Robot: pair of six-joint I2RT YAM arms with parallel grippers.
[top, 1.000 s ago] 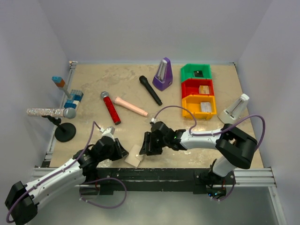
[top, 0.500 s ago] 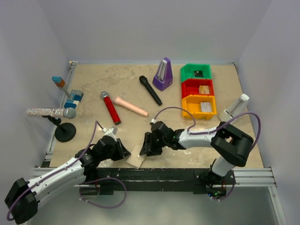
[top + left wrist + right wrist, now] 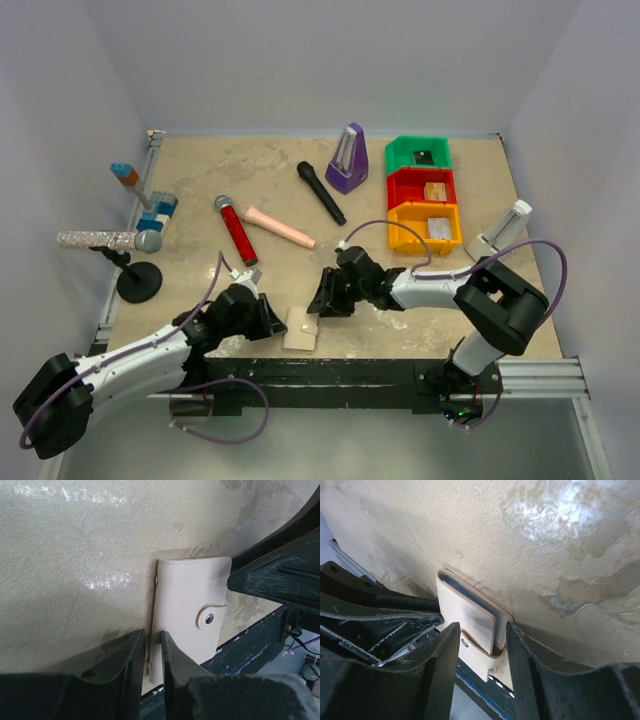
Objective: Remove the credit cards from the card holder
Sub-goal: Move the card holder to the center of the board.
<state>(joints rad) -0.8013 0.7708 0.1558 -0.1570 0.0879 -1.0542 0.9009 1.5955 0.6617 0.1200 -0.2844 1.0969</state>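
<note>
The beige card holder (image 3: pixel 300 327) lies flat at the table's near edge, folded, its snap tab (image 3: pixel 210 616) fastened. My left gripper (image 3: pixel 271 321) reaches it from the left. In the left wrist view that gripper (image 3: pixel 152 639) is pinched narrowly on the long left edge of the card holder (image 3: pixel 187 605). My right gripper (image 3: pixel 322 302) stands at its far end. In the right wrist view its jaws (image 3: pixel 482 628) are open and straddle the end of the card holder (image 3: pixel 467 614): one finger touches it, the other stands clear. The credit cards are hidden inside.
The black rail (image 3: pixel 340 372) runs just beyond the holder's near end. Farther back lie a red microphone (image 3: pixel 237 230), a pink cylinder (image 3: pixel 280 227) and a black microphone (image 3: pixel 320 192). A purple metronome (image 3: pixel 347 158) and green (image 3: pixel 418 153), red (image 3: pixel 422 187) and yellow (image 3: pixel 425 227) bins stand at the right.
The holder has gone from lying askew to lying nearly straight, a little further right. Both grippers have shifted right with it, and the right jaws have narrowed.
</note>
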